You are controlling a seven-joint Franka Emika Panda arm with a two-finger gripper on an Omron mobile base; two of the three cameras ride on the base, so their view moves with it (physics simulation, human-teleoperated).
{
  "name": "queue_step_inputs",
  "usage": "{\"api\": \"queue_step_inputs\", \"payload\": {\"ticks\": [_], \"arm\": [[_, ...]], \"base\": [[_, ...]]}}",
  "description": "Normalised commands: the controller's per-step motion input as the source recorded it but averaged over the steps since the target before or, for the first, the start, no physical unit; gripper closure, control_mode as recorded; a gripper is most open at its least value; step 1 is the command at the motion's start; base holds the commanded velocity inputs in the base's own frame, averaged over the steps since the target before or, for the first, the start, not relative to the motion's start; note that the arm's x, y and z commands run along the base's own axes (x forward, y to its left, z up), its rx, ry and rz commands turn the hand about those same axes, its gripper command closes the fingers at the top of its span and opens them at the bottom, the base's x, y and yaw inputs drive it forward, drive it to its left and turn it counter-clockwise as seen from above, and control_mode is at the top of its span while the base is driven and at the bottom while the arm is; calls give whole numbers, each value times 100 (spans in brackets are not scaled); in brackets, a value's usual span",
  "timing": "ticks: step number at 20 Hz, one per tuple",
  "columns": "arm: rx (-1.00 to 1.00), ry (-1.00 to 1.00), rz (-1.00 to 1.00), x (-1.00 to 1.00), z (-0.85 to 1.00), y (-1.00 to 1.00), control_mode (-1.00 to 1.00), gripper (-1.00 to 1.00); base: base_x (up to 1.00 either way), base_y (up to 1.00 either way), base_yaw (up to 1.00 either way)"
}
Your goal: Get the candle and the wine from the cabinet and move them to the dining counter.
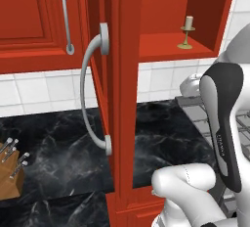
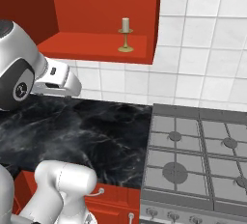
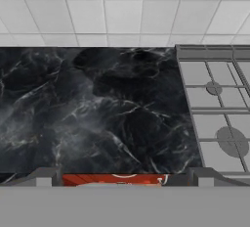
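Gripper point(image 3: 125, 178) wide open, empty, tips aimed down at black worktop point(image 3: 97, 108).
Candle point(image 2: 125, 35) upright on open cabinet point(image 2: 96, 44) shelf, near right wall; at 1 o'clock in left base view.
Wine unseen.
Risk: door point(image 1: 114, 99) edge-on at 12 stands left of the arm; elbow may clip it.
Risk: light, stemmed candlestick tips if nudged.
Free room: over stove point(image 2: 193, 160), 4 o'clock in right base view.

Place: a rendered home kitchen.
Signs: gas hob point(image 2: 193, 158), black marble worktop point(image 3: 93, 108), white-tile backsplash point(image 2: 202, 49), red cabinet point(image 1: 122, 99), knife block point(image 1: 10, 172).
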Motion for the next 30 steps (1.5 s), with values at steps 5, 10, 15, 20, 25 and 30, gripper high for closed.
{"api": "queue_step_inputs", "payload": {"ticks": [5,10,15,20,25,30], "arm": [[0,0,0,0,0,0,-100,-100],[0,0,0,0,0,0,-100,-100],[0,0,0,0,0,0,-100,-100],[0,0,0,0,0,0,-100,-100],[0,-4,0,0,9,0,-100,-100],[-1,-10,-2,0,37,0,-100,-100]], "base": [[0,0,0],[0,0,0],[0,0,0],[0,0,0],[0,0,0],[0,0,0]]}}
